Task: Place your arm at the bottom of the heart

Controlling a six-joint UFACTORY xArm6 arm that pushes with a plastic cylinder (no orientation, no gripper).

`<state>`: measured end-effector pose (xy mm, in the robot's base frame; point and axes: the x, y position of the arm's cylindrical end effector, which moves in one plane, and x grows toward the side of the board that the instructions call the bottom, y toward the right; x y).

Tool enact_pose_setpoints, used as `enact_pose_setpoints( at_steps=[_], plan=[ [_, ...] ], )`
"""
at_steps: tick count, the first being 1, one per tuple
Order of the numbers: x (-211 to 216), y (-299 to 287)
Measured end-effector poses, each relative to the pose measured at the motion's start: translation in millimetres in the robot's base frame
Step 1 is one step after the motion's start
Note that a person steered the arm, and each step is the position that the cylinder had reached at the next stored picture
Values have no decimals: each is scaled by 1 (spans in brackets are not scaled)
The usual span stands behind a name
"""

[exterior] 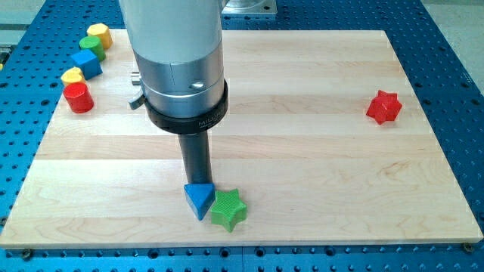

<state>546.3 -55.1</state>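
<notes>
Camera view: my tip (198, 183) is seen just behind the blue triangle (198, 200), which touches the green star (228, 209). The end effector is a stick, so no grasp state can be told.

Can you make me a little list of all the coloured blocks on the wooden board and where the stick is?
Board: pale wooden board
My tip: just behind the blue triangular block
Beside it: green star block, on its right
Right side: red star block, alone
Top left cluster: yellow block, green block, blue cube, small yellow heart-like block, red cylinder
</notes>
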Motion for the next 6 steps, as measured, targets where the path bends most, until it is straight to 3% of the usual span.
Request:
enact_pose_setpoints(
  at_steps=[1,2,3,4,5,6],
  plan=[
    [-15,-105],
    [-24,-249],
    [-43,-249],
    [-122,-240],
    [-166,-238],
    [-170,-193]
  ],
)
